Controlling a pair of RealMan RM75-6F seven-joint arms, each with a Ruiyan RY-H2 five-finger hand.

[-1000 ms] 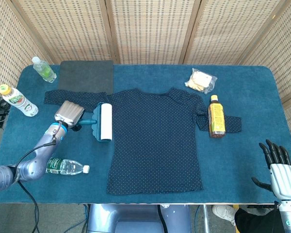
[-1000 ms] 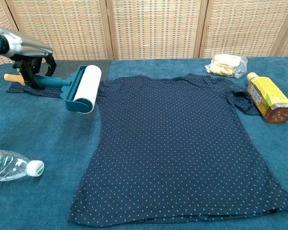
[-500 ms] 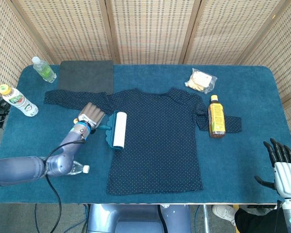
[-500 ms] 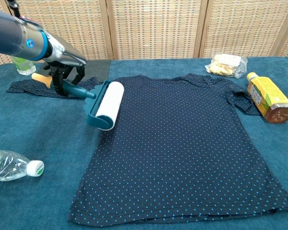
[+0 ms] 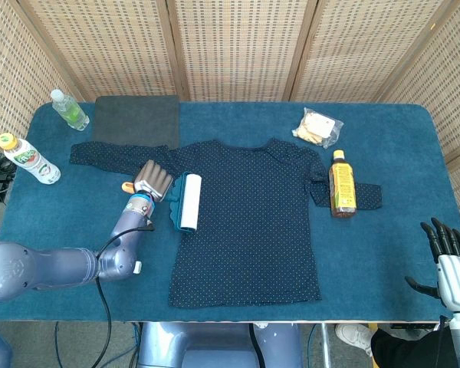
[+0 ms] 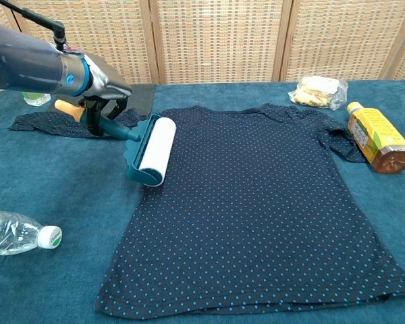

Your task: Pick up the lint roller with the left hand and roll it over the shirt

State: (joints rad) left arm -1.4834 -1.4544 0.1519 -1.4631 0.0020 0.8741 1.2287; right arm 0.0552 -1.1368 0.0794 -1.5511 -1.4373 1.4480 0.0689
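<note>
A dark blue dotted shirt (image 5: 249, 222) (image 6: 256, 202) lies flat in the middle of the blue table. My left hand (image 5: 152, 181) (image 6: 102, 94) grips the teal handle of the lint roller (image 5: 187, 202) (image 6: 150, 150). The roller's white drum rests on the shirt's left edge, just below the sleeve. My right hand (image 5: 448, 264) hangs off the table's front right corner, fingers spread and holding nothing. It shows only in the head view.
An amber bottle (image 5: 340, 184) (image 6: 378, 138) lies on the shirt's right sleeve. A snack bag (image 5: 317, 127) (image 6: 318, 91) sits behind it. A clear bottle (image 6: 17, 235) lies at the front left. Two more bottles (image 5: 29, 159) (image 5: 69, 110) and a grey mat (image 5: 136, 119) are at the back left.
My left hand has carried the lint roller to the right, from the bare table onto the shirt's left edge. The right hand has shifted slightly to the right.
</note>
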